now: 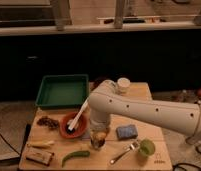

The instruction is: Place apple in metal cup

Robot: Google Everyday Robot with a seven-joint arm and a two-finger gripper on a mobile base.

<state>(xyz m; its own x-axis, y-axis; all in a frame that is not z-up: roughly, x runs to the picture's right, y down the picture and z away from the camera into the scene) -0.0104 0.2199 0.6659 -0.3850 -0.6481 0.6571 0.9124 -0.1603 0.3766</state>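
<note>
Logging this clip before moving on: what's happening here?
The robot's single arm reaches over the wooden table from the right. Its gripper is shut and sits right over the metal cup near the table's front edge, between the red bowl and the blue sponge.

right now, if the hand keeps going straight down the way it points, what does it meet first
The shut hand points straight down over the table's front. The cup stands right beneath, so it would likely meet that first, though depth is unclear.
</note>
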